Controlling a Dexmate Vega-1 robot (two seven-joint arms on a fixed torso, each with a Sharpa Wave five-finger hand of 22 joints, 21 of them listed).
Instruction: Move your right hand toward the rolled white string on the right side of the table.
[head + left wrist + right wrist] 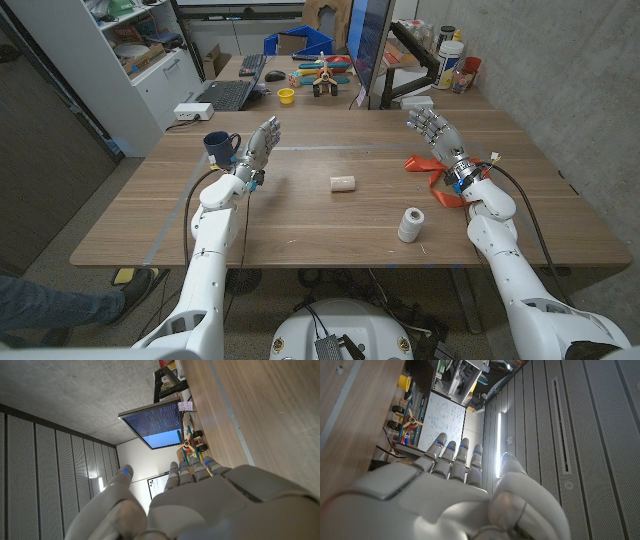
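Note:
The rolled white string (410, 224) stands upright on the wooden table (300, 215) at the front right. My right hand (437, 134) is raised above the table's right side, well behind the roll and slightly to its right, fingers apart and holding nothing. The palm of that hand (445, 495) fills the lower part of the right wrist view, fingers stretched out. My left hand (260, 145) is up over the left side of the table next to a dark blue mug (220, 146), fingers apart and empty; its palm (200, 500) appears in the left wrist view.
An orange-red strap (432, 175) lies under my right forearm. A small white cylinder (343, 183) lies on its side mid-table. Behind the table stand a monitor (368, 45), a keyboard (225, 95), a yellow cup (286, 96) and colourful toys (322, 75). A shoe (135, 290) shows at lower left.

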